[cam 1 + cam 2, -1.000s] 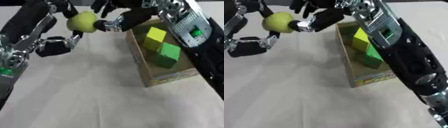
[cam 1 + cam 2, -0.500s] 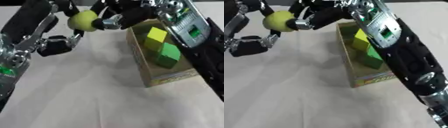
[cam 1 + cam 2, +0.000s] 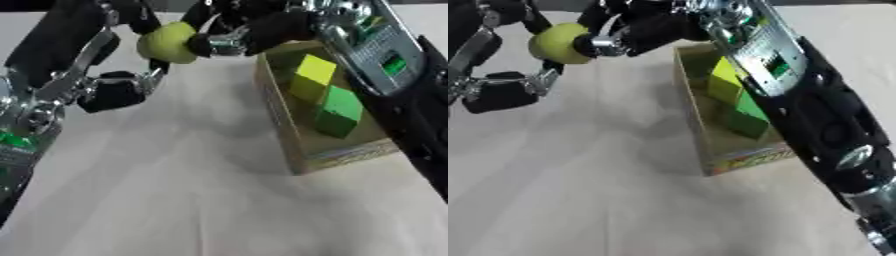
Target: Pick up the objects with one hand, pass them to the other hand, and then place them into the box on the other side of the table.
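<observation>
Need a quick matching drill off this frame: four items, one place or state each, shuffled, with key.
1. yellow-green object
2. green block
3. cardboard box
4. yellow block

A. on the table, under the right arm
B. in the box, far end
C. held in the air between left hand and right hand
D. in the box, near end

Pairs: 1-C, 2-D, 3-A, 4-B

A yellow-green object (image 3: 168, 42), oval and matte, is in the air above the far part of the table, just left of the box. The cardboard box (image 3: 297, 150) is open on top, with low walls. Inside it, a yellow cube (image 3: 311, 76) lies tilted, and a green cube (image 3: 337, 110) sits just beside it, nearer the camera.
</observation>
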